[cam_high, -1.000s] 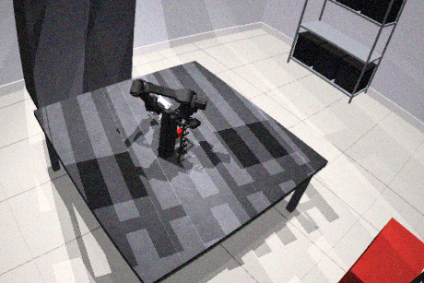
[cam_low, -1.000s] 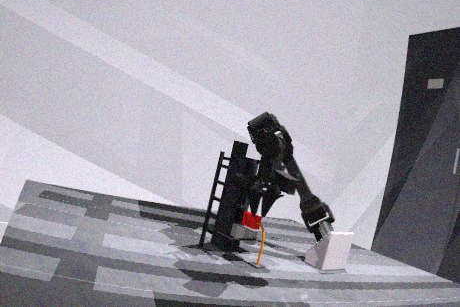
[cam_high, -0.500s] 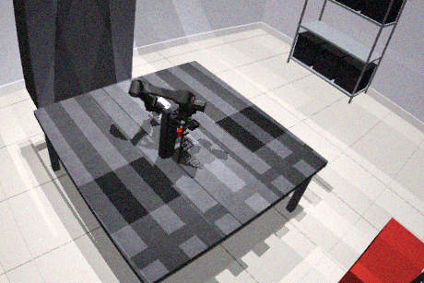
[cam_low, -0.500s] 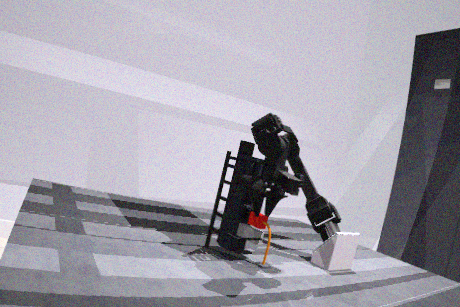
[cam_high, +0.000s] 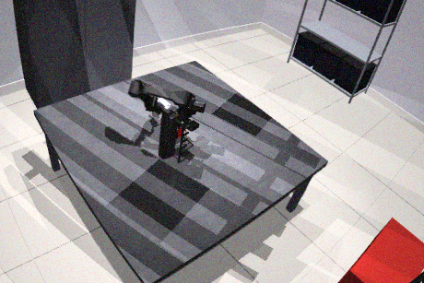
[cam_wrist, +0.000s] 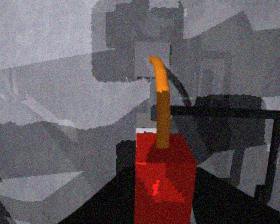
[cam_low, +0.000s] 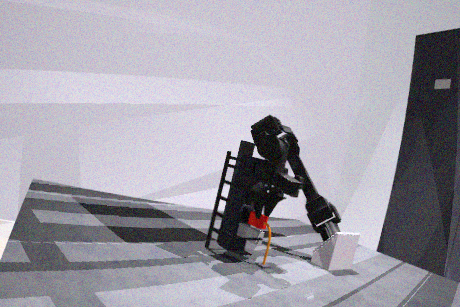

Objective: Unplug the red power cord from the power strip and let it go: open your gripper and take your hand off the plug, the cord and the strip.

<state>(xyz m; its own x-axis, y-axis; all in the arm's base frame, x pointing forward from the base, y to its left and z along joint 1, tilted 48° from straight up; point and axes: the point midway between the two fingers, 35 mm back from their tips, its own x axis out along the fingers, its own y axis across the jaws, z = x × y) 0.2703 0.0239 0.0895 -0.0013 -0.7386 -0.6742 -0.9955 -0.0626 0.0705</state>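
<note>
The red plug (cam_low: 258,220) (cam_wrist: 163,185) (cam_high: 179,132) sits at the top of the pale power strip (cam_low: 251,245), which is mostly hidden in the other views. Whether the plug is fully seated cannot be told. Its orange cord (cam_low: 270,243) (cam_wrist: 162,107) leaves the plug and curves down towards the table. My gripper (cam_wrist: 161,176) (cam_low: 260,210) points down over the plug. Its two dark fingers lie against the plug's two sides in the wrist view, shut on it. In the top view the fingers are too small and dark to read.
A tall black post (cam_low: 233,206) (cam_high: 167,136) stands close beside the strip and gripper. A thin black ladder-like frame (cam_low: 220,197) (cam_wrist: 277,155) stands next to it. The arm's white base block (cam_low: 343,251) is on the patterned table (cam_high: 249,194).
</note>
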